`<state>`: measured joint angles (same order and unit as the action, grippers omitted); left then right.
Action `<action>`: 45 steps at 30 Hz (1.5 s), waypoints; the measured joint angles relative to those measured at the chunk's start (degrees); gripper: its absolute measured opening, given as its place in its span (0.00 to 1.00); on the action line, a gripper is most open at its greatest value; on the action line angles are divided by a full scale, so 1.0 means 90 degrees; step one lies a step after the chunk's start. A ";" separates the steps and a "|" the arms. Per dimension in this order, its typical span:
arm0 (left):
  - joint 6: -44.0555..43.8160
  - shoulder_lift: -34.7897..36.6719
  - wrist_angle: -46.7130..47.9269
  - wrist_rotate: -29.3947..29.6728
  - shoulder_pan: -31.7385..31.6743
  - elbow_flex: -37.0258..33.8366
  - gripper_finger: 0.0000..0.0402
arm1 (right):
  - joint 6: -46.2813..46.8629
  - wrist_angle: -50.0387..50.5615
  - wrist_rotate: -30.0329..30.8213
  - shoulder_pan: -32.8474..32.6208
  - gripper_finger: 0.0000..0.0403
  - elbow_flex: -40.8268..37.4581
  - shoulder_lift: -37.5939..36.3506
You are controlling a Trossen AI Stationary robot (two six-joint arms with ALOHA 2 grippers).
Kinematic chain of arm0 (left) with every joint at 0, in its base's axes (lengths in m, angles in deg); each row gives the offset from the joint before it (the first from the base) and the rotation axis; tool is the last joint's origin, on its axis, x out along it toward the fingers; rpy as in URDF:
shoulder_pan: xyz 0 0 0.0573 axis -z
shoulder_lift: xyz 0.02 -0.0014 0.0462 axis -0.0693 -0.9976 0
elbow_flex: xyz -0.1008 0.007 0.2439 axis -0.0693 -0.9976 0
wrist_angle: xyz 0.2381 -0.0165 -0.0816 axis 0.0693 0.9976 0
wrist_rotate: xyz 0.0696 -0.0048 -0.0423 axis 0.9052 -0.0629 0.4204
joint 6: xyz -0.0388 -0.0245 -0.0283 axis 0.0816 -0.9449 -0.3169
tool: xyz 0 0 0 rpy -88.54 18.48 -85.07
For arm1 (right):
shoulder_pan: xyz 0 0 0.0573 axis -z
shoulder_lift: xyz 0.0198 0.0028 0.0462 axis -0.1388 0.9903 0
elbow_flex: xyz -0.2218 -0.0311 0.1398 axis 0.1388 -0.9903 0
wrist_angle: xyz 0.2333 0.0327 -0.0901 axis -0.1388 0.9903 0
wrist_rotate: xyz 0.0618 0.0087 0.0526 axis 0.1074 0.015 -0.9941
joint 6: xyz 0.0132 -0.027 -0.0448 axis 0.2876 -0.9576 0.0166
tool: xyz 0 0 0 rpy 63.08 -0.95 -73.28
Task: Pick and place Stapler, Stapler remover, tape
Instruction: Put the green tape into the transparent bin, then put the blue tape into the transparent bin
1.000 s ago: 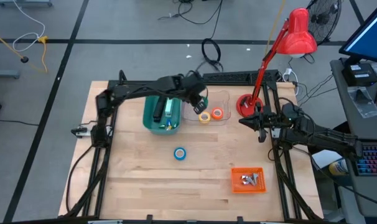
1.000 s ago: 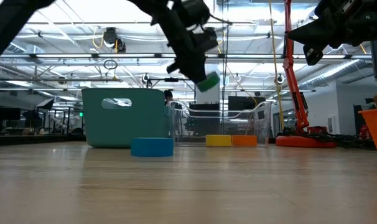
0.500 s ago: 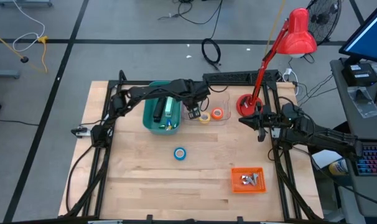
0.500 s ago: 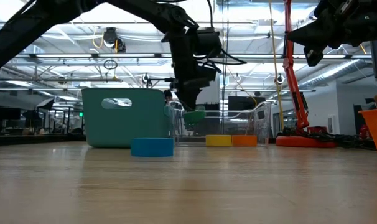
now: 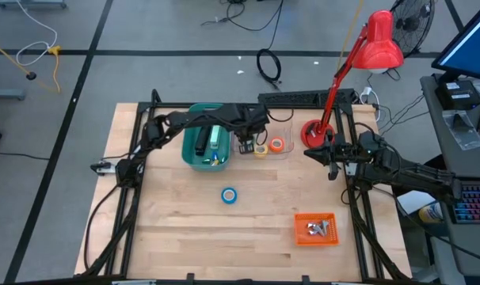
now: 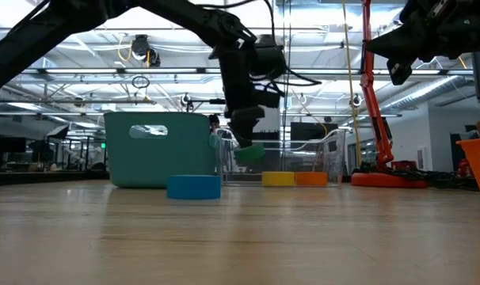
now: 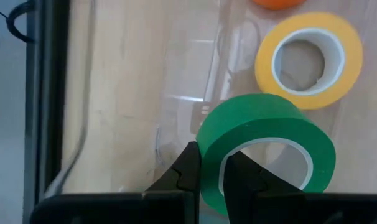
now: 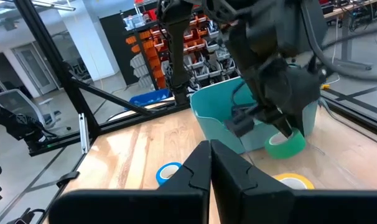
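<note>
My left gripper (image 7: 212, 171) pinched the wall of one green tape (image 7: 266, 152), holding it above the clear tray (image 5: 283, 125). Two more rolls lay in that tray, one yellow tape (image 7: 309, 59) and one orange tape (image 5: 276, 145). A fourth, the blue tape (image 5: 229, 195), lay alone mid-table. My right gripper (image 8: 209, 163) hung closed and empty beside the lamp (image 5: 380, 39).

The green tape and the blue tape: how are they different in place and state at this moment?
The green tape is pinched in the shut left gripper and hangs above the clear tray, clear of its floor; the blue tape lies flat and free on the table. The green one hangs by the yellow tape; the blue one lies alone, mid-table. Both are small ring-shaped rolls.
</note>
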<state>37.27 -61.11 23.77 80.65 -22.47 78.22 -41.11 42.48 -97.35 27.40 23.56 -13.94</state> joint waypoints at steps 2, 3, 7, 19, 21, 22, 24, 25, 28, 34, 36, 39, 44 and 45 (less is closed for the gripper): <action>0.0068 -0.0079 -0.0003 -0.0001 0.0000 0.0000 0.09 | 0.0000 0.0000 -0.0002 0.0000 0.00 0.0000 0.0000; 0.0083 -0.0103 0.0013 0.0000 0.0000 -0.0004 0.09 | 0.0000 0.0000 -0.0002 -0.0002 0.00 0.0000 0.0000; 0.0108 -0.0195 -0.0040 0.0109 0.0022 -0.0004 0.09 | 0.0000 0.0001 -0.0001 0.0000 0.00 -0.0002 0.0000; 0.0081 -0.0362 0.0000 -0.0061 0.0017 -0.0001 0.09 | 0.0000 -0.0002 -0.0010 0.0000 0.00 -0.0002 0.0000; 0.0068 -0.0362 0.0018 -0.0112 0.0017 -0.0001 0.09 | 0.0002 -0.0002 -0.0014 0.0000 0.00 -0.0002 0.0000; 0.0066 -0.0362 0.0007 -0.0109 0.0017 -0.0001 0.09 | 0.0001 -0.0002 -0.0015 0.0000 0.00 -0.0002 0.0000; 0.0036 -0.0364 -0.0041 -0.0052 0.0022 -0.0001 0.09 | 0.0000 -0.0002 -0.0015 0.0000 0.00 -0.0002 0.0000; -0.0011 -0.0364 -0.0060 -0.0056 0.0022 -0.0001 0.11 | 0.0001 -0.0002 -0.0015 0.0000 0.00 -0.0002 0.0000; -0.0092 -0.0364 -0.0067 -0.0055 0.0017 -0.0001 0.22 | 0.0001 -0.0002 -0.0017 0.0000 0.00 -0.0002 0.0000; -0.0286 -0.0364 -0.0242 -0.0061 0.0017 -0.0001 0.46 | 0.0002 -0.0002 -0.0019 0.0000 0.00 -0.0002 0.0000; -0.0394 -0.0372 -0.0185 -0.0066 0.0010 0.0084 0.51 | 0.0002 -0.0002 -0.0019 0.0000 0.00 -0.0002 0.0000; -0.0552 -0.0381 0.0028 -0.0066 0.0010 0.0460 0.57 | 0.0002 -0.0002 -0.0019 0.0000 0.00 -0.0002 0.0000; -0.0853 -0.0381 0.1047 -0.0068 0.0049 0.1593 0.61 | 0.0002 -0.0002 -0.0026 0.0000 0.00 -0.0002 0.0000; -0.0934 -0.0377 0.1307 -0.0066 0.0080 0.1830 0.61 | 0.0002 -0.0002 -0.0027 0.0000 0.00 -0.0002 0.0000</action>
<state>28.86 -64.50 35.53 80.06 -21.75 94.68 -41.09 42.46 -97.59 27.40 23.53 -13.94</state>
